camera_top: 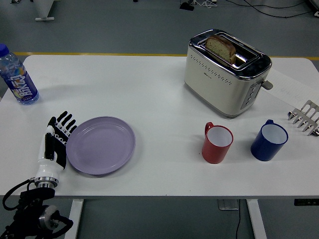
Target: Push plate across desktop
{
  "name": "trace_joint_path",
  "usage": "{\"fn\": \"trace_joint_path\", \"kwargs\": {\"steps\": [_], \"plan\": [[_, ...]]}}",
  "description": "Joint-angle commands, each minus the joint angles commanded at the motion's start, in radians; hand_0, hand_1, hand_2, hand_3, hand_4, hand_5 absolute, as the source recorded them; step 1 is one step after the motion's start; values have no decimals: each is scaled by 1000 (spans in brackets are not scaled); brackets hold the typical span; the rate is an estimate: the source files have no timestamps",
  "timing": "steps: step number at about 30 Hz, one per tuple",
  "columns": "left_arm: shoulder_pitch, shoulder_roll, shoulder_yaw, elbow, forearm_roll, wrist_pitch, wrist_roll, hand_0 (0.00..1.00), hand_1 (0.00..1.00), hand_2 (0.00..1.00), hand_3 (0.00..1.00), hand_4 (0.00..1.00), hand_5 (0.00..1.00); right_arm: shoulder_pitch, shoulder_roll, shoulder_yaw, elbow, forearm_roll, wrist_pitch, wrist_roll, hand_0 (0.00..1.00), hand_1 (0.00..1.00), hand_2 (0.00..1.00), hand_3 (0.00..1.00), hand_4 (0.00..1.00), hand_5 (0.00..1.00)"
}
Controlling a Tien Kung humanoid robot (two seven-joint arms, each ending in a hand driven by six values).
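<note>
Pushing stage here: my left hand (56,144), fingers spread flat, sits against the purple plate (101,145) at its 9 o'clock edge, so next I'd just shove it toward 3 o'clock along the surface (149,89).

Left hand (56,145) near table's front-left corner, flat, fingers (65,121) extended and slightly spread, pointing toward far edge. Black fingers, white-and-black back, white wrist cuff at near edge. Black forearm drops below table's front edge at lower left, cable looped beside it. Right arm out of view.
</note>
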Motion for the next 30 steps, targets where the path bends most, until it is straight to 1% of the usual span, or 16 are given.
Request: {"fn": "trace_joint_path", "kwargs": {"steps": [19, 26, 30], "plan": [[-12, 0, 94, -4, -13, 2, -1, 833, 852, 875, 810, 525, 998, 4, 0, 4, 0, -8, -2, 1, 695, 658, 764, 745, 491, 482], [-14, 0, 139, -11, -22, 2, -2, 833, 852, 875, 810, 524, 998, 4, 0, 9, 0, -17, -1, 1, 696, 657, 764, 745, 491, 482], [-16, 0, 183, -16, -29, 5, -5, 832, 851, 875, 810, 525, 998, 6, 0, 13, 0, -22, 0, 2, 696, 657, 763, 745, 492, 482]]}}
